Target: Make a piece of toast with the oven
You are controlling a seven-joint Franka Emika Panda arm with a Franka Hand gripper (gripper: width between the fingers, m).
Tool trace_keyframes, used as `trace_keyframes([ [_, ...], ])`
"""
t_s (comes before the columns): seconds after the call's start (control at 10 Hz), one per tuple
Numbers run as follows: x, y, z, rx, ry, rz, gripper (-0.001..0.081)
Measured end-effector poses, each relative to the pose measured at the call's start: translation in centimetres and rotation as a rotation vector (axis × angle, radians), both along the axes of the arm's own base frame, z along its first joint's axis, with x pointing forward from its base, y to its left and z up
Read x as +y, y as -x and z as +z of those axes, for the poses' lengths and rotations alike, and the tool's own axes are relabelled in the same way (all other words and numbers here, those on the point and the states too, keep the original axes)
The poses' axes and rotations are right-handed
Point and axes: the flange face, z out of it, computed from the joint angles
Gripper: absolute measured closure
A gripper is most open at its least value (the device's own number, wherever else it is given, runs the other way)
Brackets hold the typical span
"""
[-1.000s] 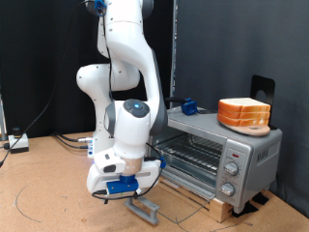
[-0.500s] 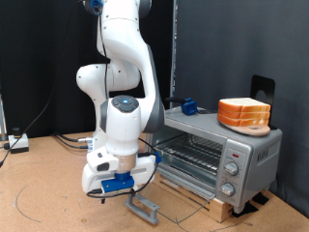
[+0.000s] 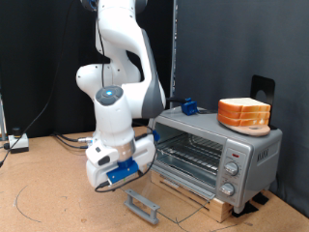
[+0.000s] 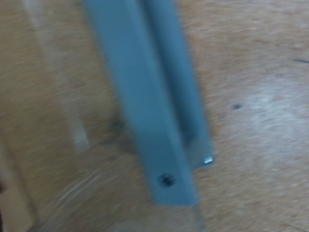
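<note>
The silver oven [image 3: 253,152] stands at the exterior view's right with its glass door [image 3: 179,196] dropped open onto the floor. The door's grey bar handle [image 3: 143,205] lies at the front, and the wire rack [image 3: 190,152] shows inside. My gripper [image 3: 118,178] hangs just above and to the exterior view's left of the handle, holding nothing that I can see. The wrist view shows the grey handle [image 4: 145,97] close up and blurred, with the glass door [image 4: 58,184] beside it and no fingers in sight. The single piece of toast is out of view.
A thick stack of bread slices [image 3: 244,114] sits on top of the oven, with a small blue object [image 3: 188,106] at the oven's back corner. Round knobs [image 3: 232,170] are on the oven's right panel. Cables [image 3: 29,198] lie on the wooden floor at the left.
My hand has lifted off the door handle and turned a little. The door stays open flat.
</note>
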Motion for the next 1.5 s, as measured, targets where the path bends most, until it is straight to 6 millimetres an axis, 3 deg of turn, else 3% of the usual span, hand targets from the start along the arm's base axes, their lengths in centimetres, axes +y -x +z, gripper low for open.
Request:
trace_keyframes([
  [0.4, 0.3, 1.0, 5.3, -0.032, -0.139, 0.06, -0.0001],
  [0.6, 0.3, 1.3, 8.0, -0.065, -0.109, 0.066, -0.0001],
  [0.8, 0.7, 2.0, 8.6, -0.073, -0.082, 0.057, -0.0001],
  [1.0, 1.9, 2.0, 9.5, -0.156, -0.227, 0.163, -0.0001],
  [1.2, 3.5, 2.4, 11.9, -0.278, -0.393, 0.317, -0.0001],
  [1.5, 5.0, 3.1, 15.4, -0.42, -0.444, 0.53, -0.0001],
])
